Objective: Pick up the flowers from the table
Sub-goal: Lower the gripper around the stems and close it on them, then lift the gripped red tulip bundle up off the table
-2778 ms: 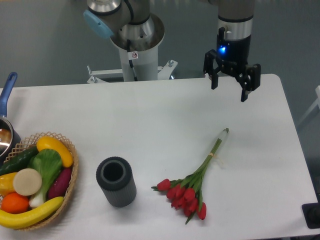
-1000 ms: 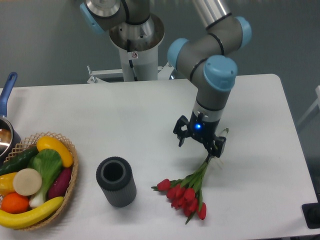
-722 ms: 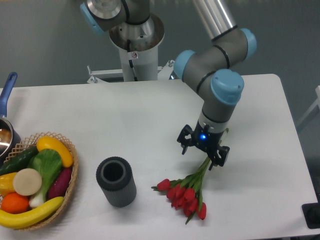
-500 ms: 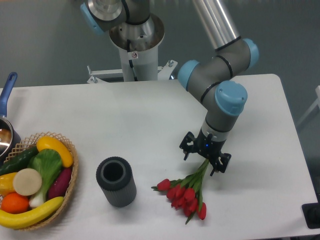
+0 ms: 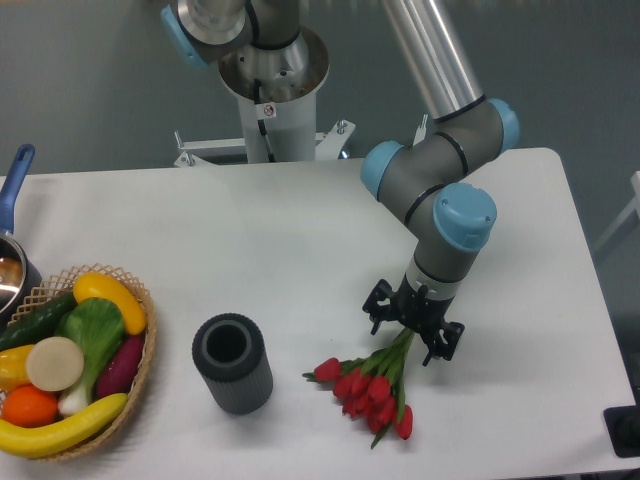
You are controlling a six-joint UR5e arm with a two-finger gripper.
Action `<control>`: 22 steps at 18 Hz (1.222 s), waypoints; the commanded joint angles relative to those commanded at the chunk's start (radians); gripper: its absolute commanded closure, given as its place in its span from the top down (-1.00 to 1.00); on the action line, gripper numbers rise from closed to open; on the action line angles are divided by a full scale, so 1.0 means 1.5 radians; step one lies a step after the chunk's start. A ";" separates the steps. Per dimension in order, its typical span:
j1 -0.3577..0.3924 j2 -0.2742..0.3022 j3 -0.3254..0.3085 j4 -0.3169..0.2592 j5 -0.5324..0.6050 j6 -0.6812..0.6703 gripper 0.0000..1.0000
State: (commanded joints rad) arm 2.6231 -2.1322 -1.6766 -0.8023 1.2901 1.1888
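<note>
The flowers [image 5: 368,386], red tulip buds on thin green stems, lie on the white table [image 5: 300,240] at the front right. My gripper [image 5: 412,331] is down over the stems just above the buds, open, one finger on each side of the stem bundle. The upper part of the stems is hidden behind the gripper and wrist.
A dark grey ribbed cylinder [image 5: 232,363] stands upright left of the flowers. A wicker basket [image 5: 70,358] of fruit and vegetables sits at the front left edge, with a blue-handled pot [image 5: 12,240] behind it. The arm's base column [image 5: 270,90] rises at the back.
The gripper came from high at the back right, descended over the stems and slid a little toward the buds. The flowers have not moved.
</note>
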 joint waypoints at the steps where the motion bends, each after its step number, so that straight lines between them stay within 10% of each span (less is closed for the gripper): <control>1: -0.001 0.000 -0.002 0.000 0.000 0.000 1.00; 8: -0.002 -0.006 -0.001 0.001 0.002 0.001 0.95; 22: -0.007 -0.008 0.001 0.019 0.002 0.000 -0.30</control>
State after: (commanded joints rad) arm 2.6124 -2.1445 -1.6751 -0.7731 1.2931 1.1888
